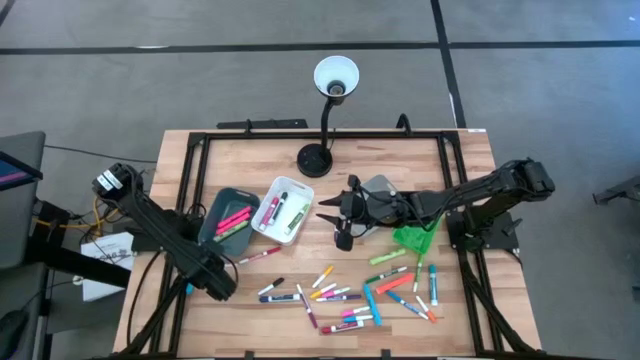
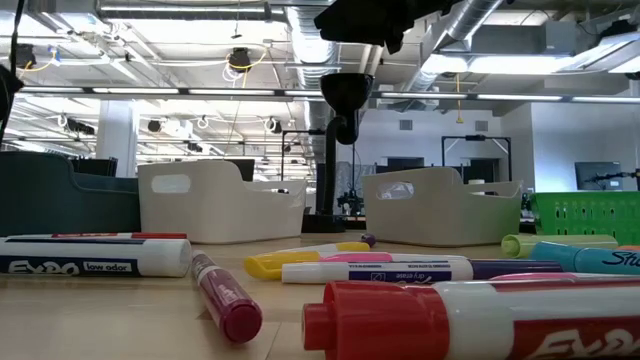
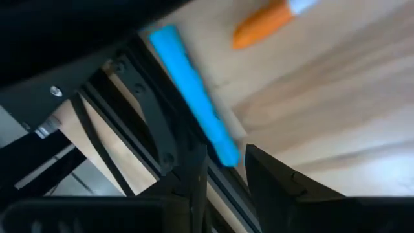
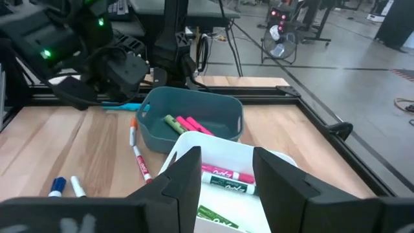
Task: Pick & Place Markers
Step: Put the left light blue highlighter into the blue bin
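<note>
Left gripper: the left gripper (image 1: 190, 287) sat low at the table's left edge, beside the dark frame rail; in its wrist view its fingers (image 3: 268, 171) stood a little apart above a blue marker (image 3: 194, 97).
Blue marker: it lay along the table edge next to the rail, with an orange-capped marker (image 3: 262, 22) on the wood just beyond it.
Right gripper: the right gripper (image 1: 338, 215) hung above the middle of the table, over the near rim of the white bin (image 1: 283, 209); its fingers (image 4: 281, 171) were spread with nothing between them.
Teal bin: the teal bin (image 4: 194, 113) sat just beside the white bin and held pink and green markers (image 4: 184, 124).
White bin: it held a pink marker and green markers lying flat.
Loose markers: most of the markers (image 1: 350, 293) lay scattered on the front half of the wooden table (image 1: 470, 160), in pink, blue, orange, green and red; one red marker (image 1: 260, 255) lay apart, near the bins.
Other bins: a grey bin (image 1: 380, 186) and a green bin (image 1: 415, 238) sat under the right arm.
Lamp: a black gooseneck lamp (image 1: 335, 80) stood at the back of the table.
Low view: a red-capped marker (image 2: 470, 320) lay closest, with a dark red one (image 2: 225, 297) beside it.
</note>
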You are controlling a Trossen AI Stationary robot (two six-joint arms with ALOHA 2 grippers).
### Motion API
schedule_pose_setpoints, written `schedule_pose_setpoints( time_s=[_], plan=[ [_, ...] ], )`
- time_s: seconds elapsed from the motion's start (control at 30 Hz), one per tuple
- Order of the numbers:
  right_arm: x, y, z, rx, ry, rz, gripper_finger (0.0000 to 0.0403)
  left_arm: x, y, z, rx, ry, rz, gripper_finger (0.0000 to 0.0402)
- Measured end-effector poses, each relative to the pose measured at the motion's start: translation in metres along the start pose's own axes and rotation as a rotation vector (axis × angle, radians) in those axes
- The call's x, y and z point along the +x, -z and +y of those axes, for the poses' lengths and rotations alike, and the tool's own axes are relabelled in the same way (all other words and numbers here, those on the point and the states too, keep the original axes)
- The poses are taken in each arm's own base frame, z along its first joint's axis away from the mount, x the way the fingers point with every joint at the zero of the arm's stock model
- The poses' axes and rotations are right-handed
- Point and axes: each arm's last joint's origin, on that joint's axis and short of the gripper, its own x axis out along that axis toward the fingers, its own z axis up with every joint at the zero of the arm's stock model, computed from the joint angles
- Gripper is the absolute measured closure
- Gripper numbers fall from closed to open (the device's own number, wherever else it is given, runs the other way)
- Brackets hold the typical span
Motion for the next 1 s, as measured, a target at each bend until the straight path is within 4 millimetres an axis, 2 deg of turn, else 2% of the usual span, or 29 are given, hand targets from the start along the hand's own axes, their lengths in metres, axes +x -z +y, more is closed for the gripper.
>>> schedule_pose_setpoints(
  time_s=[0.23, 0.6, 1.0],
  plan=[
    [0.0, 0.0, 0.0, 0.0, 0.0, 0.001, 0.0272, 0.021, -0.006, 0.008, 0.009, -0.056, -0.005, 0.03],
    [0.0, 0.0, 0.0, 0.0, 0.0, 0.001, 0.0272, 0.052, -0.013, 0.014, 0.021, -0.034, 0.0, 0.03],
    [0.0, 0.0, 0.0, 0.0, 0.001, 0.001, 0.0272, 0.059, -0.014, 0.012, 0.028, 0.006, 0.034, 0.03]
  ],
)
